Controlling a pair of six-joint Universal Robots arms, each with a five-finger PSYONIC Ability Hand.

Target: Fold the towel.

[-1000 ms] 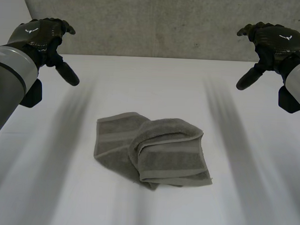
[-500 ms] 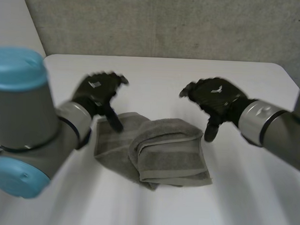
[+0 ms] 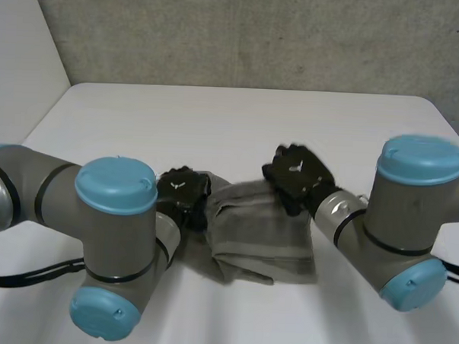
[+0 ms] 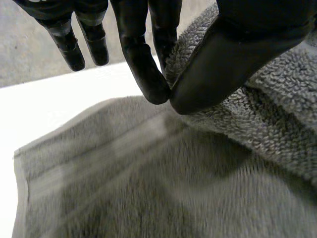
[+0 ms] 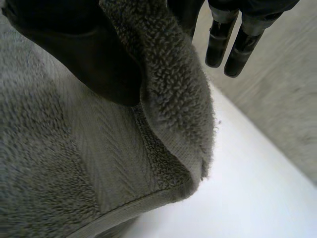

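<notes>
Towel (image 3: 261, 234) now caught by your left hand (image 3: 183, 197) and right hand (image 3: 298, 175), both hovering above it half a second ago
Your left hand pinches a raised fold at the cloth's 10 o'clock between thumb and finger; your right hand pinches the edge at 1 o'clock likewise. The grey terry lies rumpled, partly doubled over, mid white table (image 3: 239, 119)
</notes>
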